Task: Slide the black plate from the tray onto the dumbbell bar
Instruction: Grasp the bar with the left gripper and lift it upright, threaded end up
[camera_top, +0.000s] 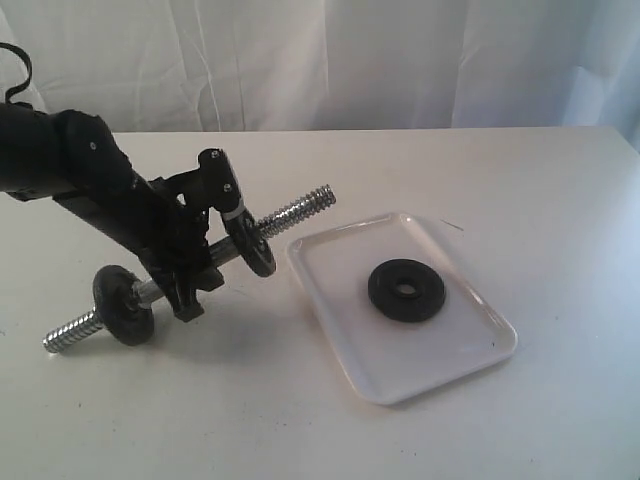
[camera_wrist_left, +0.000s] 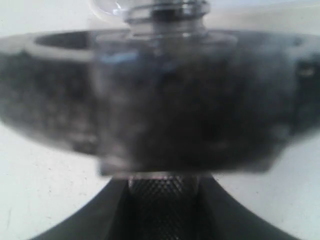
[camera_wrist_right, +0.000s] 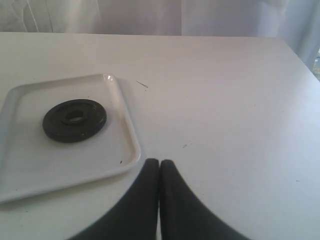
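A white table (camera_top: 560, 200) fills the scene, with a pale curtain (camera_top: 400, 60) hanging along its far edge. The black left arm (camera_top: 90, 170) reaches in from the far left. Right of centre the white tray (camera_top: 330, 290) lies flat on the table, turned slightly askew.

Left of the tray is the dumbbell bar (camera_top: 295, 212), tilted so that its right threaded end is raised and points toward the tray's far left corner. Its left threaded end sits low by the table, and whether it touches cannot be told. The left gripper (camera_top: 195, 262) is clenched around the bar's middle. On either side of that grip the bar carries a black disc: the right disc (camera_top: 248, 240) and the left disc (camera_top: 122, 305). In the left wrist view one disc looms close and blurred, with knurled chrome (camera_wrist_left: 162, 192) showing below it.

The black plate (camera_top: 406, 290) lies flat in the tray, a little right of its middle, clear of the rim and well apart from the bar.

The right gripper (camera_wrist_right: 159, 170) appears only in its own wrist view. Its two dark fingers are pressed together on nothing, hovering near the tray's corner.
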